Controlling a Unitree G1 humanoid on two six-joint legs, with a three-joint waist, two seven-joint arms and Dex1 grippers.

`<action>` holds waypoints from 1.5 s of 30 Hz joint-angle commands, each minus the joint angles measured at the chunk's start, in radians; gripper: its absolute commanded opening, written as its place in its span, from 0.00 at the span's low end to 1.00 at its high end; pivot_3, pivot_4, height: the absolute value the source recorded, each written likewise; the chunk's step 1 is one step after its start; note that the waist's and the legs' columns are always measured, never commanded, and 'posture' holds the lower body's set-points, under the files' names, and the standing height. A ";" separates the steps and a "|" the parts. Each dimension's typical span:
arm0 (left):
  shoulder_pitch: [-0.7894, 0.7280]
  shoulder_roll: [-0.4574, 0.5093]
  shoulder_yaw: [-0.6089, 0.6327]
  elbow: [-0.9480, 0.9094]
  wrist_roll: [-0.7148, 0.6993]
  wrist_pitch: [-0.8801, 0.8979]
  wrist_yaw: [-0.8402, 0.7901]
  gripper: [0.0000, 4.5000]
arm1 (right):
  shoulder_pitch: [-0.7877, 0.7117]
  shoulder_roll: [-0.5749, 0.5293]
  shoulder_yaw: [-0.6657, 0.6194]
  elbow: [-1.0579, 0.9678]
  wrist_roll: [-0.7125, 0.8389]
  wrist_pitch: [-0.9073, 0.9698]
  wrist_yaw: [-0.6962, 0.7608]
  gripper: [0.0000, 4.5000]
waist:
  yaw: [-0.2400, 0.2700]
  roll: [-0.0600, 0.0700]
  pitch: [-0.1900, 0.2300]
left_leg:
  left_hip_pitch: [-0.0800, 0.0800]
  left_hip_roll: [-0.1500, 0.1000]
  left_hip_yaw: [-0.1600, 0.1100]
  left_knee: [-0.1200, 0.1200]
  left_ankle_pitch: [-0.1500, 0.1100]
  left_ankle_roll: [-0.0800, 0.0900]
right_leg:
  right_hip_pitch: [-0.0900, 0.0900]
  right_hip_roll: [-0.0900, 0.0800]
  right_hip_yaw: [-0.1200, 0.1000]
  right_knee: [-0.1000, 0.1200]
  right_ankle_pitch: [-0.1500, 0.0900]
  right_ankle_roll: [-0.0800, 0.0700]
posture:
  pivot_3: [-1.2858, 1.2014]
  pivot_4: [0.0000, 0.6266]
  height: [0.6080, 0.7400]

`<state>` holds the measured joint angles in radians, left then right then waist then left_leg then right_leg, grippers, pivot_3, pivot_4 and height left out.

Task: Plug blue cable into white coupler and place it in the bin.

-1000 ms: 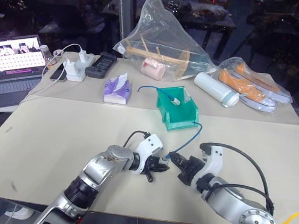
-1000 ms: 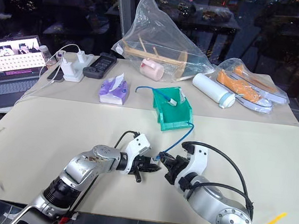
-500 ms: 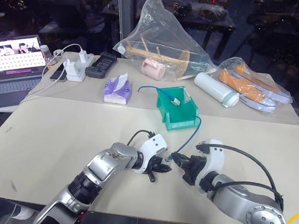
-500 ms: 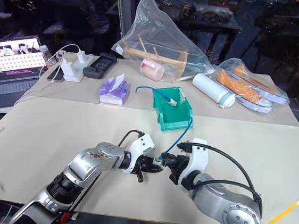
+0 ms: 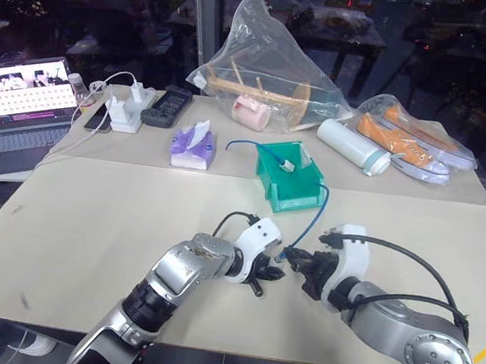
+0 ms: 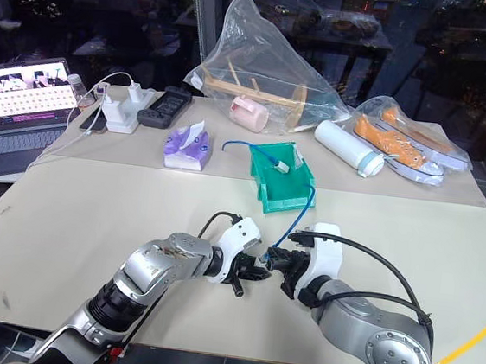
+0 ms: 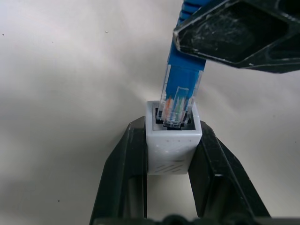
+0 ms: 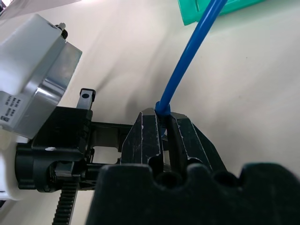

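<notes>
While the left hand clamps the white coupler, the right hand pinches the blue cable; plug entering socket.

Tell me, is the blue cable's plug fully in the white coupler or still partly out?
Partly out. In the left wrist view the clear plug has only its tip inside the white coupler socket; most of its body stands above the rim.

Blue cable clear plug tip entering white coupler socket; teal bin beyond.
</notes>
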<state>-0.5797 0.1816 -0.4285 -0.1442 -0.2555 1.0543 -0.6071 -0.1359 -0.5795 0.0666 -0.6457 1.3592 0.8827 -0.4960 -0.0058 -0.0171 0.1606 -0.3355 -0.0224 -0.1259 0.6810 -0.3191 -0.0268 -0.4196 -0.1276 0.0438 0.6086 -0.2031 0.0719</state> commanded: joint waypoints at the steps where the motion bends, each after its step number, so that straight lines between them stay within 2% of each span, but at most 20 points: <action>1: -0.035 -0.053 -0.017 -0.050 -0.020 -0.010 0.007 0.15 | 0.057 0.018 0.071 0.027 0.063 0.071 0.027 0.00 | 0.001 0.000 0.000 | 0.000 0.000 0.000 0.000 0.000 0.000 | 0.000 0.000 0.000 0.000 0.000 0.000 | 0.52 0.24 1.00; 8: -0.033 -0.074 -0.026 -0.062 -0.021 0.005 0.024 0.15 | 0.062 0.026 0.070 0.031 0.104 0.089 0.038 0.00 | 0.004 -0.001 -0.001 | 0.001 0.000 0.000 0.000 0.000 0.000 | 0.001 0.000 0.000 0.000 0.000 0.000 | 0.52 0.24 1.00; 13: -0.031 -0.074 -0.027 -0.066 -0.022 0.012 0.032 0.15 | 0.048 -0.012 0.083 0.023 0.043 0.114 0.065 0.00 | 0.007 -0.001 -0.001 | 0.001 0.000 0.000 0.000 0.000 0.000 | 0.001 0.000 0.000 -0.001 0.000 0.000 | 0.52 0.24 1.00; 24: -0.032 -0.068 -0.024 -0.051 -0.022 0.006 0.031 0.15 | 0.012 0.035 0.088 0.012 0.092 0.097 0.032 0.00 | 0.005 -0.001 -0.001 | 0.001 0.000 0.000 0.000 0.000 0.000 | 0.001 0.000 0.000 0.000 0.000 0.000 | 0.52 0.24 1.00; 38: -0.032 -0.067 -0.022 -0.070 -0.029 0.035 0.033 0.15 | 0.081 0.056 0.090 -0.028 0.119 0.074 -0.020 0.00 | 0.006 -0.001 -0.001 | 0.001 0.000 0.000 0.000 0.000 0.000 | 0.001 0.000 0.000 -0.001 0.000 0.000 | 0.52 0.24 1.00; 45: -0.038 -0.074 -0.027 -0.083 -0.035 0.058 0.034 0.15 | 0.072 0.086 0.119 -0.014 0.072 0.089 -0.011 0.00 | 0.002 -0.001 -0.001 | 0.001 0.000 0.000 -0.001 0.000 0.000 | 0.001 0.000 0.000 -0.001 0.000 0.000 | 0.52 0.24 1.00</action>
<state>-0.5803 0.1551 -0.4331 -0.1735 -0.2566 1.1225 -0.5624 -0.1075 -0.5134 0.0393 -0.6792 1.3947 0.8924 -0.5363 -0.0042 -0.0184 0.1595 -0.3349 -0.0223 -0.1261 0.6804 -0.3192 -0.0268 -0.4190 -0.1275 0.0437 0.6077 -0.2033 0.0720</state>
